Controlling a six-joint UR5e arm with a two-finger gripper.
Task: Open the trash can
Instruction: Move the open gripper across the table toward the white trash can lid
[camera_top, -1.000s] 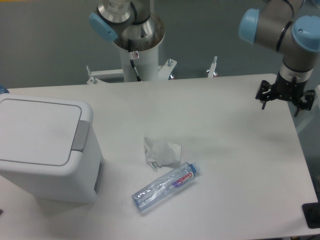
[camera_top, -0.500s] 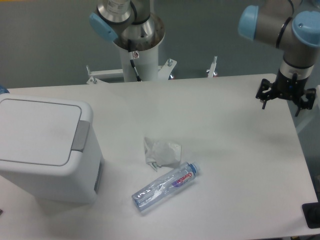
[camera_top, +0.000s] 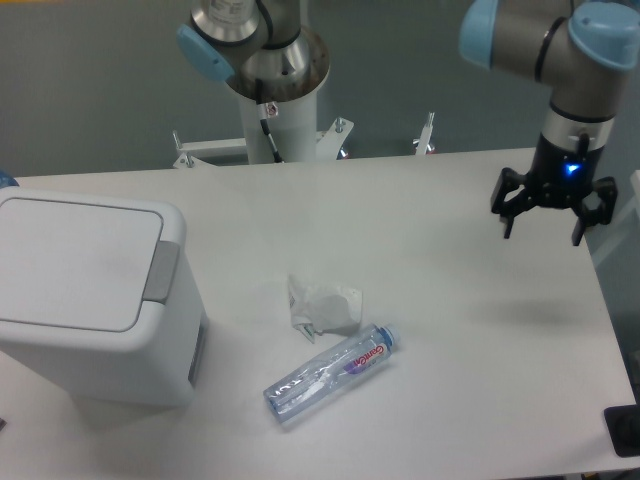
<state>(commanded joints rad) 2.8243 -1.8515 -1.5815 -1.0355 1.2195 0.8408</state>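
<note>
Fixed camera, looking down across the white table.

The trash can is sitting at the table's left edge, near the front: a large white boxy bin with rounded corners. Its flat lid is lying shut and level. The grey push tab is showing on the lid's right side, facing the middle of the table.

The gripper is hanging over the far right side of the table, well apart from the bin and clear of the surface. Its dark fingers are pointing down and standing spread, with nothing between them. A small blue light is glowing on the wrist above it. The arm's grey and light-blue joints are rising out of the top right corner.

Near the centre, a crumpled white tissue is lying on the table. Just beside it, toward the front, a clear plastic bottle is lying on its side, cap end pointing right and away.

The arm's base column is standing behind the table's far edge.
</note>
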